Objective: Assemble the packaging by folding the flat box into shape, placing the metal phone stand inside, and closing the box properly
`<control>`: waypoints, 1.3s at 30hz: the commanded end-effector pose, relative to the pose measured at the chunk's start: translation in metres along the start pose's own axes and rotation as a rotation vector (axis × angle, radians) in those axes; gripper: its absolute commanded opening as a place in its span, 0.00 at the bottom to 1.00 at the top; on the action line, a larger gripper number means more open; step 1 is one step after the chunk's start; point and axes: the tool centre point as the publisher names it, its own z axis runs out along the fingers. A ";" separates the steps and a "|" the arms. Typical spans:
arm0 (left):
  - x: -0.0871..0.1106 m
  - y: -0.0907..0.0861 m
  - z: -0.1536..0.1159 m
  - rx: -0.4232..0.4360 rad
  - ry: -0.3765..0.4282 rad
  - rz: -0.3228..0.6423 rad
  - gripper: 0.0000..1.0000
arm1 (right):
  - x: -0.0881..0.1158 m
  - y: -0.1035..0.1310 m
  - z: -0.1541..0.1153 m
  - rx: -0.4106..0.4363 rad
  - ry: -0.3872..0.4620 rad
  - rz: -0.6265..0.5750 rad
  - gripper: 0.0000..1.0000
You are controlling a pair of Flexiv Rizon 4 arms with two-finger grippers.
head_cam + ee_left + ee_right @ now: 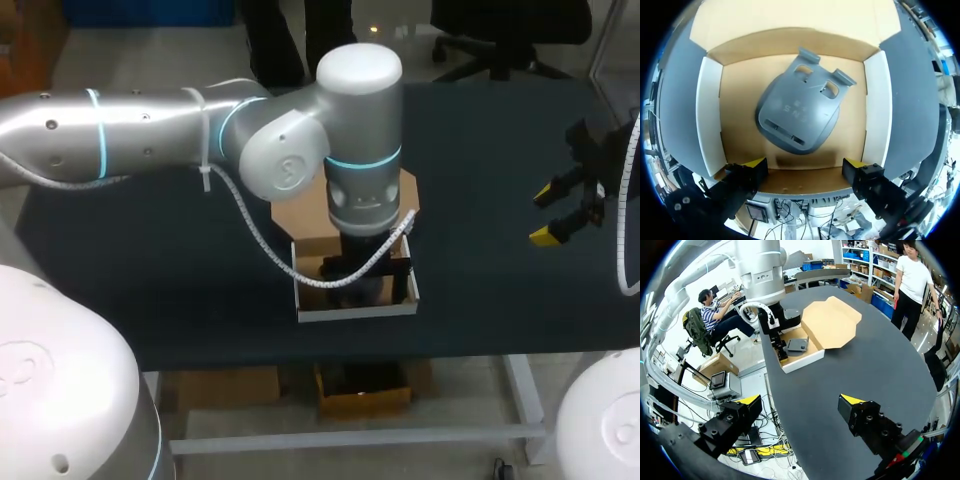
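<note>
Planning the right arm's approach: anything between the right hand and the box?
Only bare tabletop between the right hand and the open box; right wrist view shows it, head view agrees.

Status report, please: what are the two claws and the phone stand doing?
Left gripper open, over the box. Right gripper open, apart, holding nothing. Phone stand lies flat inside box, lid open. Nothing seen in the way.

Right gripper (800,402), fingers spread wide, above the dark table (875,370). Ahead: the box (802,360), lid (832,322) laid back, stand (797,344) inside, left arm (762,270) over it.
</note>
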 end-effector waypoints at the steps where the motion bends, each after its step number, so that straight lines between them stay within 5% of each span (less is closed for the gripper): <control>1: -0.001 0.005 0.001 0.009 -0.001 -0.002 1.00 | 0.000 0.000 -0.002 0.001 0.004 0.000 1.00; 15: 0.005 0.007 0.000 0.032 -0.025 0.040 1.00 | 0.000 0.000 -0.002 0.001 0.004 0.000 1.00; 23: 0.001 0.007 -0.024 0.082 -0.013 0.076 1.00 | 0.000 0.000 -0.002 0.001 0.004 0.000 1.00; 39: -0.041 -0.005 -0.069 0.164 0.102 0.277 1.00 | 0.000 0.000 -0.002 0.001 0.004 0.000 1.00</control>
